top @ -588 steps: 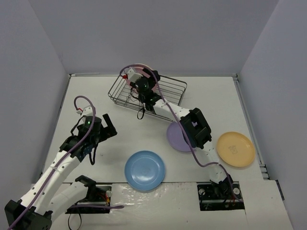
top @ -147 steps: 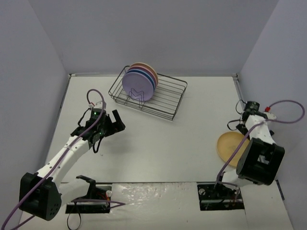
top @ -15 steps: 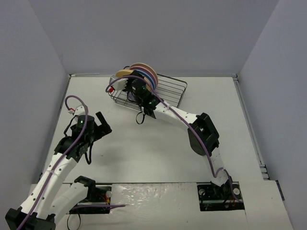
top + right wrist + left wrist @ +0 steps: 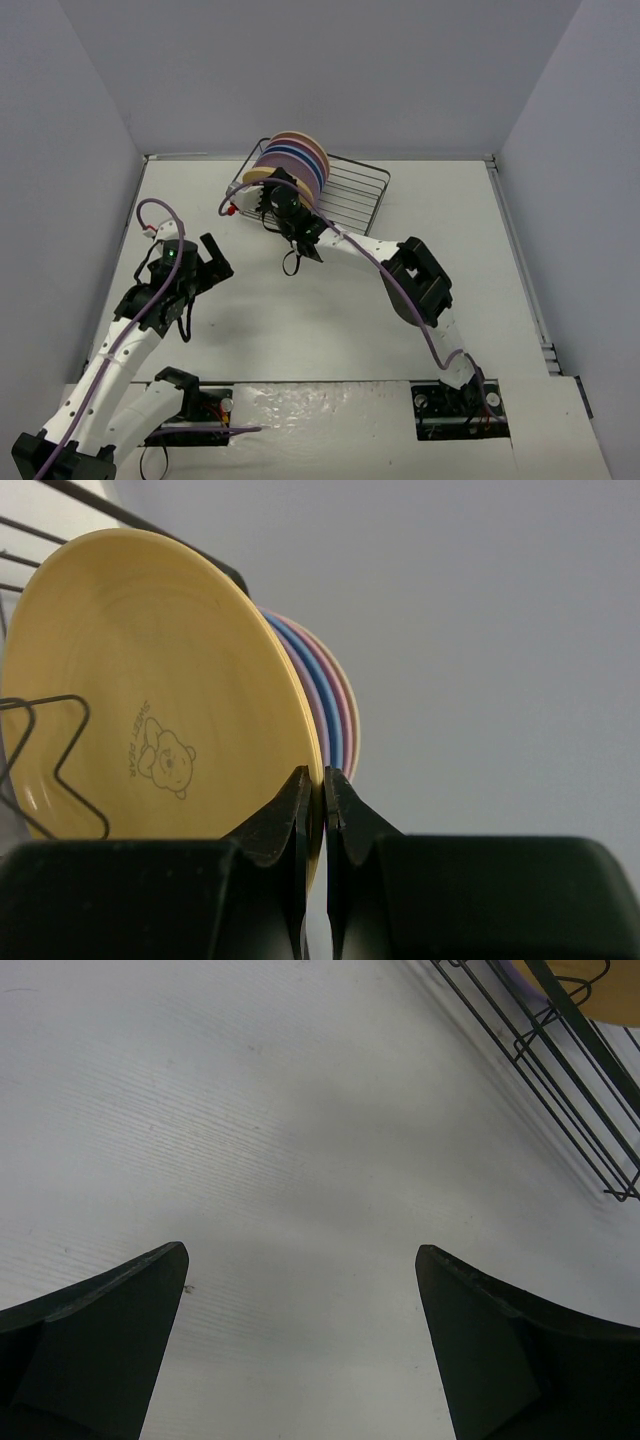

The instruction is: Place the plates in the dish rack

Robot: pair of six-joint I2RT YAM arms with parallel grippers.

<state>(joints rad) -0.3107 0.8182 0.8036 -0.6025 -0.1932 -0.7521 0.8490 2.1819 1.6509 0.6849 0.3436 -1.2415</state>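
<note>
The orange-yellow plate (image 4: 150, 680) stands on edge at the near-left end of the dish rack (image 4: 350, 195), printed face towards the wrist camera. My right gripper (image 4: 322, 780) is shut on its rim, in the top view at the rack's left end (image 4: 272, 193). Right behind it the lilac, blue, pink and cream plates (image 4: 303, 157) stand upright in a tight row, only their edges (image 4: 338, 725) showing in the right wrist view. My left gripper (image 4: 219, 257) hovers open over bare table, left of the rack, nothing between its fingers (image 4: 120, 1310).
The rack's right half (image 4: 358, 190) holds no plates. A zigzag divider wire (image 4: 55, 770) crosses in front of the yellow plate. The rack's near corner (image 4: 560, 1070) shows at the top right of the left wrist view. Grey walls enclose the table on three sides.
My right gripper has lowered the orange-yellow plate a little, down against the row of plates in the rack. The left arm has not moved.
</note>
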